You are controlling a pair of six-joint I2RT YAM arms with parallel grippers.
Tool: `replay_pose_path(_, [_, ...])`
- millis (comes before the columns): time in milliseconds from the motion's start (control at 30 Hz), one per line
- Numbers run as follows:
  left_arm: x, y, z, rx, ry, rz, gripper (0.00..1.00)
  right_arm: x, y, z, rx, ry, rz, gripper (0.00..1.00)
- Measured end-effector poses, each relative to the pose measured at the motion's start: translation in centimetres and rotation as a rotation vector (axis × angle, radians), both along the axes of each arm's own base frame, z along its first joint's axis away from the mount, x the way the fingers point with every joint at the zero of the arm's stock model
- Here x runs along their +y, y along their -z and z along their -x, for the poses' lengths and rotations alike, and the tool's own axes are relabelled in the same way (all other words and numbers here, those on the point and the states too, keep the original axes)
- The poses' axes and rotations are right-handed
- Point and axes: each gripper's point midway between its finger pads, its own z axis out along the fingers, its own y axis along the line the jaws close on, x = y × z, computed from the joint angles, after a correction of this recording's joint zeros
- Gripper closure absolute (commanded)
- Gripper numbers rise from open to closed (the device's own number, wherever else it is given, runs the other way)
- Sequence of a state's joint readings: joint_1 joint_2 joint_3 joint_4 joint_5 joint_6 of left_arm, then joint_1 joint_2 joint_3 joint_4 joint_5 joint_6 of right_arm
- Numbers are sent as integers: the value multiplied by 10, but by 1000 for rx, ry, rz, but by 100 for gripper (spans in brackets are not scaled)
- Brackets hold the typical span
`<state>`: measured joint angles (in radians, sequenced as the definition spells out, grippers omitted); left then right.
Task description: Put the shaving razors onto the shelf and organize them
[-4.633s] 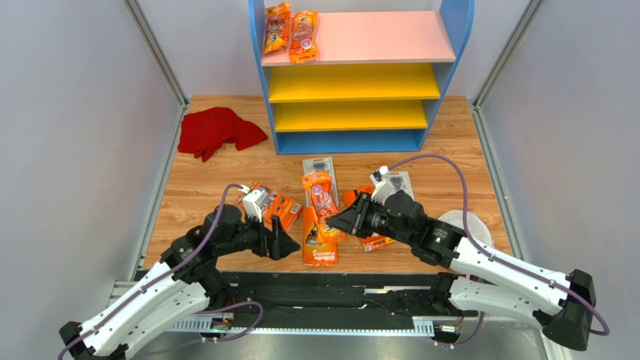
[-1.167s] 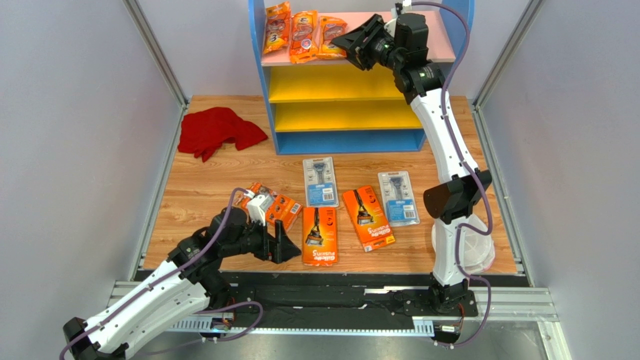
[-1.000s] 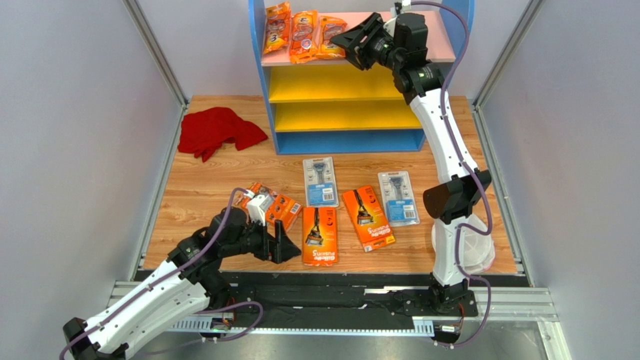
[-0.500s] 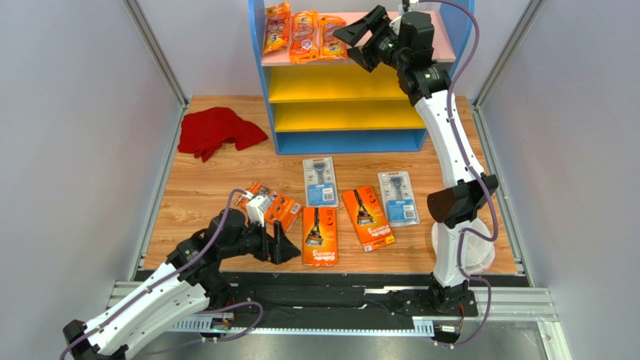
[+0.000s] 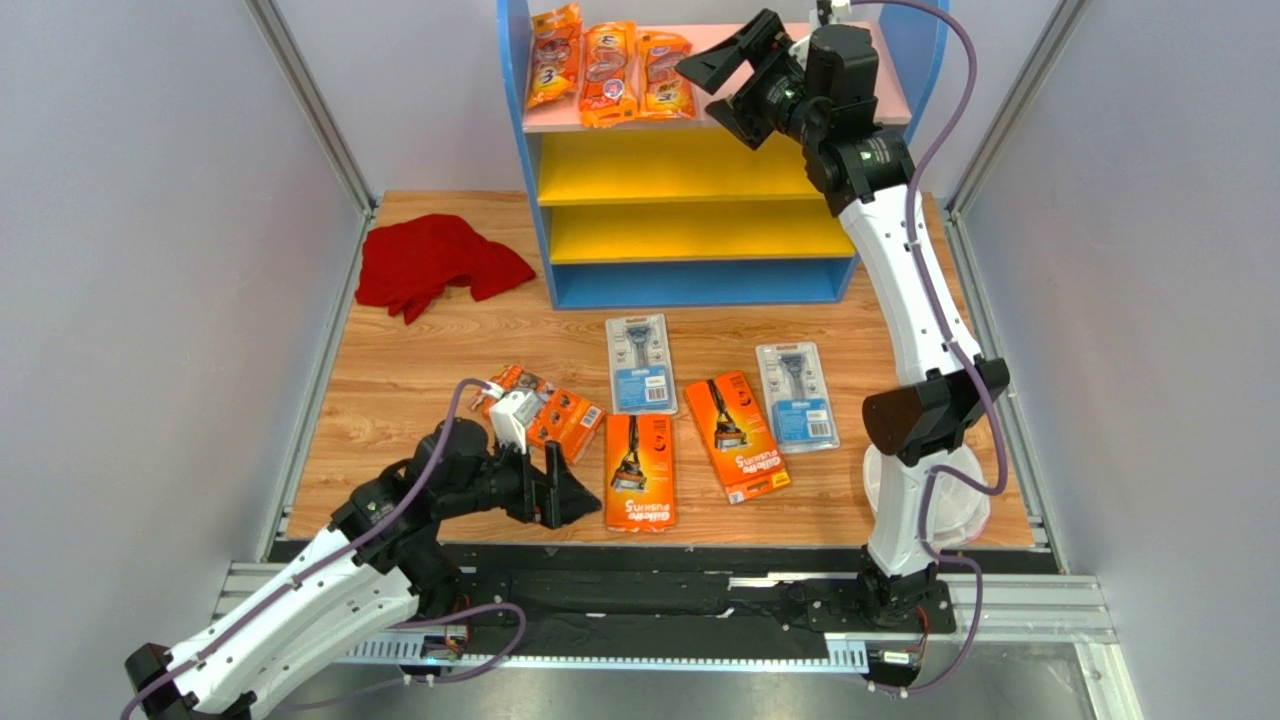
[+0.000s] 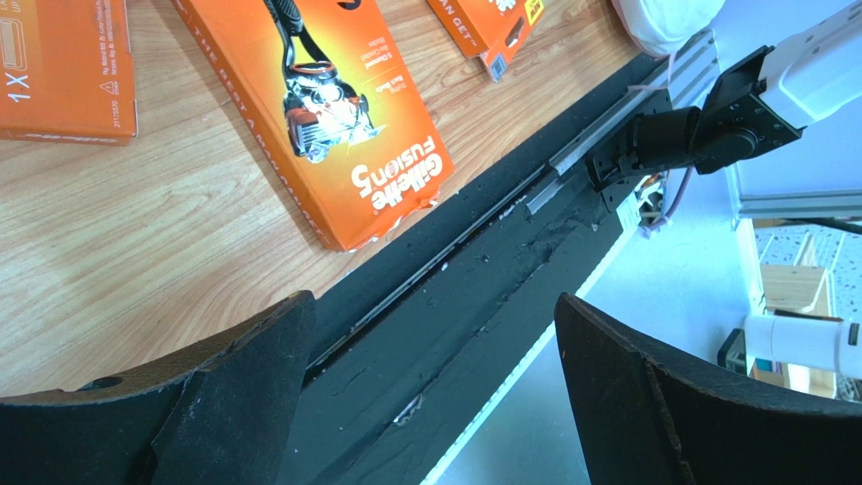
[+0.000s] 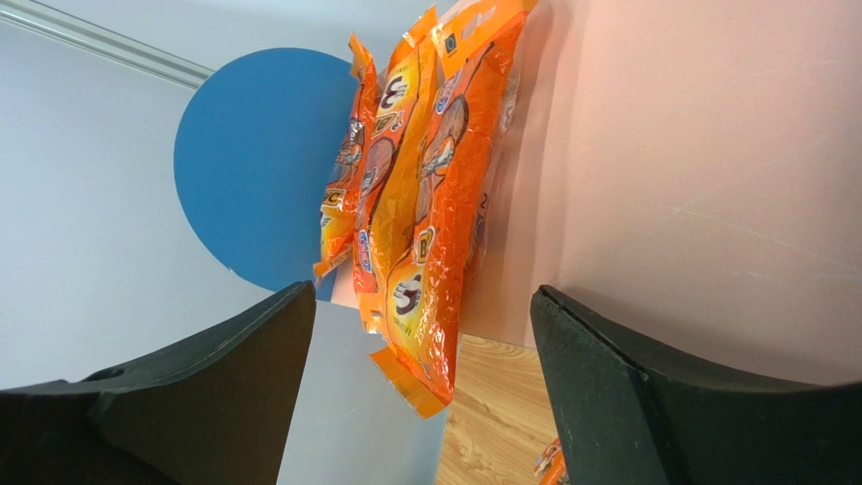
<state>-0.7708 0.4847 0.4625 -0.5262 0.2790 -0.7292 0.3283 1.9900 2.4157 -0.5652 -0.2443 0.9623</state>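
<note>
The shelf [image 5: 676, 165] stands at the back, and three orange razor bags [image 5: 609, 71] lie side by side on the left of its pink top board [image 7: 708, 152]. My right gripper [image 5: 696, 87] hovers open just right of the third bag [image 7: 445, 232], holding nothing. On the table lie two orange razor boxes [image 5: 639, 473] [image 5: 736, 435], a smaller orange card [image 5: 549, 417] and two grey-blue blister cards [image 5: 642, 363] [image 5: 796, 393]. My left gripper [image 5: 579, 488] rests open and empty at the near edge, beside the left orange box [image 6: 334, 111].
A red cloth [image 5: 436, 263] lies at the back left of the table. A round white dish [image 5: 939, 503] sits at the near right, partly behind the right arm. The shelf's two yellow boards hold nothing. A black rail [image 6: 486, 303] runs under the left gripper.
The right gripper has carried the third orange bag from the table up to the pink board, opened wider and left it there. The left arm has stayed still.
</note>
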Motion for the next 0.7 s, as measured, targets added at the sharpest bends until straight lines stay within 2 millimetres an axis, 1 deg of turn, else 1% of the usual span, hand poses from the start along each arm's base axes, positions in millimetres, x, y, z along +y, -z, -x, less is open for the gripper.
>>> replay_pose_path(100, [0,0,0,3,-3,2,3,-4,-1,5,-4,11,24,13])
replay_pose_path(167, [0,1,0,5,-4,2,3,-10,2,14,0,20,46,13])
replay_pose_path(300, [1,4,1,11,-9,1,3,-25,5,48,3,28,99,13])
replay_pose_path(433, [2,5,-1,16,-26,-1,3,-41,17,96,8,25,155,13])
replay_pose_path(467, [2,5,-2,17,-30,-2,3,-45,25,114,14,20,175,13])
replay_pose_path(533, [2,6,-3,21,-38,-4,3,-49,35,137,6,11,191,13])
replay_pose_path(567, [2,7,-3,27,-40,-8,3,-52,48,151,21,3,205,13])
replay_pose_path(600, [2,8,-3,32,-42,-12,3,-55,62,166,34,-7,215,13])
replay_pose_path(667, [1,12,-4,49,-48,-23,3,-59,100,191,92,-27,241,14])
replay_pose_path(700, [1,14,-4,57,-50,-29,3,-61,122,204,124,-40,253,13])
